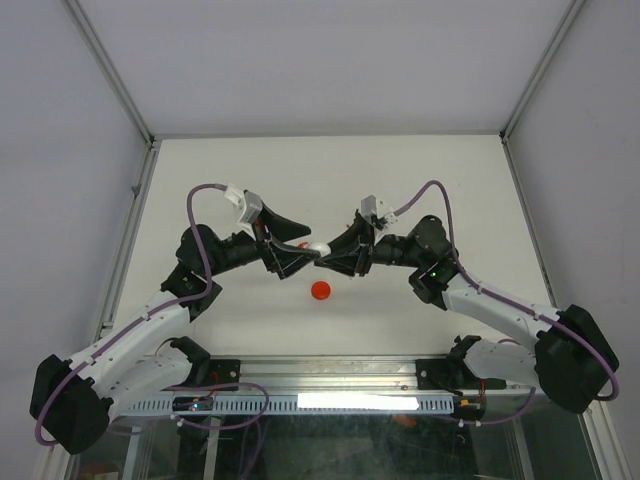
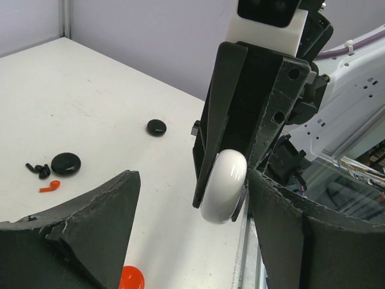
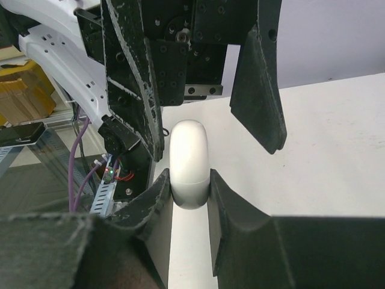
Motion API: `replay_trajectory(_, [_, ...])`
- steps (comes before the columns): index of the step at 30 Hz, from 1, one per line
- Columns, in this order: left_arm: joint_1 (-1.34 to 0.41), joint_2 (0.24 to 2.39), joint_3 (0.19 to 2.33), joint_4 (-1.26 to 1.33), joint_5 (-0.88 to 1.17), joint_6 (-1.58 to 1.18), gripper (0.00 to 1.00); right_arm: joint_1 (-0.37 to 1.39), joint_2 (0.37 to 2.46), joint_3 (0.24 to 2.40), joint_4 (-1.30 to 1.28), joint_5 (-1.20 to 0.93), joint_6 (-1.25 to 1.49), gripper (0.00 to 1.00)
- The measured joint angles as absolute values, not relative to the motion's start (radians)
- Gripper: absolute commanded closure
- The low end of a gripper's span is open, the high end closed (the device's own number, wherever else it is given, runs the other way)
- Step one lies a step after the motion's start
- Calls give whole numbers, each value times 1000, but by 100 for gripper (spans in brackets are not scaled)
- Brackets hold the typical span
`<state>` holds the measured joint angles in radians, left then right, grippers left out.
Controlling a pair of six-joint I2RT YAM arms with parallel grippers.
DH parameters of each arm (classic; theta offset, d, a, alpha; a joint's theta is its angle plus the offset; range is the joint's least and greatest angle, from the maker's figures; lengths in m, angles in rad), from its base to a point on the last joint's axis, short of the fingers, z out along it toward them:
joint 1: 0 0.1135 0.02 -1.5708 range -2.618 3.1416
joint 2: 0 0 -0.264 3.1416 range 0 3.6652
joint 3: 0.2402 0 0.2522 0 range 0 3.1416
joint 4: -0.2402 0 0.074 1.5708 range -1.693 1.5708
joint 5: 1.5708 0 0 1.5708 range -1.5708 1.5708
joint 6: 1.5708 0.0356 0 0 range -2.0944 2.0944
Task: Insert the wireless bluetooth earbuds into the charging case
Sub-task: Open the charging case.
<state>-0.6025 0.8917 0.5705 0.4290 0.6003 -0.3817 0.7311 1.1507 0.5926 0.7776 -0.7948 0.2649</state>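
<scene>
Over mid-table, meeting tip to tip with both arms, raised off the table [image 1: 250,170]. Pinching one white case [image 2: 222,186] in the right gripper [image 3: 189,183], pressing its pads against the two flat faces and holding it on edge, with the rounded rim sticking out toward the left arm. Standing spread wide with the left gripper [image 2: 192,177], flanking the white case on both sides without closing on it; sitting very close to it on one side, though not showing for certain whether touching. Looking closed, as far as the white case goes.

Lying on the table, well apart from the white case: one red earbud [image 2: 50,186], and just beside it a tight cluster of black earbuds [image 2: 37,169], looking like two or three but too small for counting surely. Resting near them: two black pucks [image 2: 65,163], one just beside the black earbuds, the other puck [image 2: 156,127] well apart, farther along the table. Sitting below the two grippers: one red puck [image 1: 320,290], alone, nearer the arm bases than the white case.
</scene>
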Motion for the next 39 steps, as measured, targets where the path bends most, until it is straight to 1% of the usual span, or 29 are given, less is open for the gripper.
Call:
replay_trajectory(16, [-610, 908, 611, 385, 532, -407, 27, 731, 1076, 587, 658, -776, 162, 100])
replay_trajectory(22, [-609, 924, 629, 364, 471, -411, 24, 730, 1062, 572, 634, -789, 151, 100])
replay_trajectory(26, [-609, 939, 635, 345, 430, -412, 22, 733, 1053, 572, 625, -805, 149, 100])
replay_trajectory(31, [-608, 944, 640, 322, 409, -411, 13, 735, 1044, 572, 606, -804, 136, 100])
replay_trajectory(34, [-608, 944, 645, 296, 382, -409, 8, 735, 1028, 572, 562, -767, 106, 100])
replay_trajectory(39, [-608, 942, 674, 200, 295, -401, 7, 735, 952, 555, 445, -630, 38, 100])
